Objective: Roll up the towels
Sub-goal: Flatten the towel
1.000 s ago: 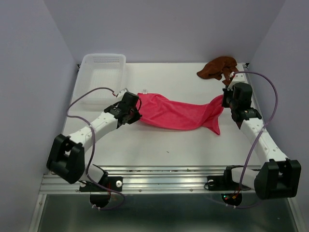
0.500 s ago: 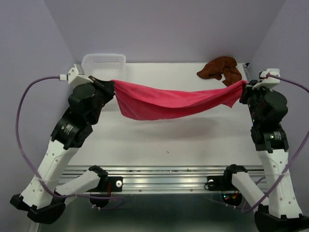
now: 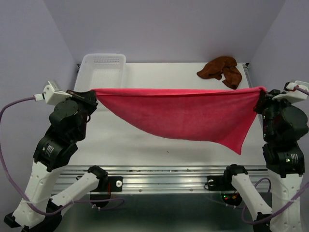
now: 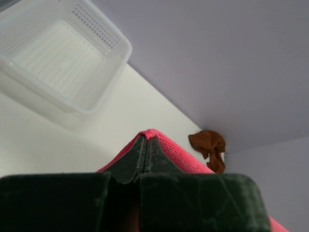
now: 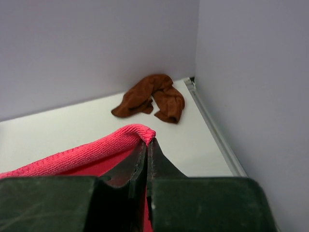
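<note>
Basket (image 3: pixel 103 59) sits at the back-left corner of the table (image 3: pixel 145 147), close to the left wall. Left gripper (image 3: pixel 94 92) is raised at the left edge, jaws pinched together on one top corner of the pink towel (image 3: pixel 193 113). The towel hangs in the air, stretched taut with its long axis left-right and its top edge level. Its lower edge sags to a point low on the right; can't tell if that tip touches the table. Bare table in front. Brown towel (image 3: pixel 219 70) lies crumpled at the back-right corner, near the walls. Right gripper (image 3: pixel 260 91) is raised at the right edge, clamped on the other top corner. Arm bases are in view at the front rail.
</note>
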Robot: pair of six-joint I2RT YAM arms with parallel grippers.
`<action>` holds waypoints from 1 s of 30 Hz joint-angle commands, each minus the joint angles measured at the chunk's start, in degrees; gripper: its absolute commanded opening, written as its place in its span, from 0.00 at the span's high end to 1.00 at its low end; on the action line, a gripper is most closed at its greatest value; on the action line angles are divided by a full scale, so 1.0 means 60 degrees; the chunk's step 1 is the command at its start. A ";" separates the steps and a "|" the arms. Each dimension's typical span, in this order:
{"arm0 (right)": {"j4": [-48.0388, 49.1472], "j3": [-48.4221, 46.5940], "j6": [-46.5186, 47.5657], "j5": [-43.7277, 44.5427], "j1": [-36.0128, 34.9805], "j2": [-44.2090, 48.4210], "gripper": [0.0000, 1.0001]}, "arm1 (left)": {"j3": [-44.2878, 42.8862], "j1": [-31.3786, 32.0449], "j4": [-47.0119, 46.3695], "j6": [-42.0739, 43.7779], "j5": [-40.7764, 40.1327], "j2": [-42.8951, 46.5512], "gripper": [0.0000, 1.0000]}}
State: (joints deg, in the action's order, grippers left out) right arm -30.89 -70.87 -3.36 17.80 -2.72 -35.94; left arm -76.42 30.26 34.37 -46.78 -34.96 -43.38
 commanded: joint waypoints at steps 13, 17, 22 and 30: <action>0.3053 0.1636 -0.0452 -0.1237 0.1799 -0.7725 0.99 | 0.0366 -0.2084 -0.3721 0.1277 0.2838 -0.7444 1.00; 0.3682 0.0274 0.0423 -0.1385 0.2036 -0.9735 0.99 | -0.1658 -0.2362 -0.3607 0.1484 0.2970 -1.0135 1.00; 0.4357 -0.0843 0.1685 -0.2158 0.2123 -1.1088 0.99 | -0.3535 -0.2407 -0.3618 0.1703 0.3262 -1.1782 1.00; 0.5047 -0.2001 0.3664 -0.3111 0.2211 -1.2554 0.99 | -0.5221 -0.2568 -0.3356 0.1982 0.3497 -1.3277 1.00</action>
State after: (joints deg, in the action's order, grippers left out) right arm -5.39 -79.50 11.90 2.52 9.54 -110.10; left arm -103.74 15.84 13.82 -37.01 -13.93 -121.95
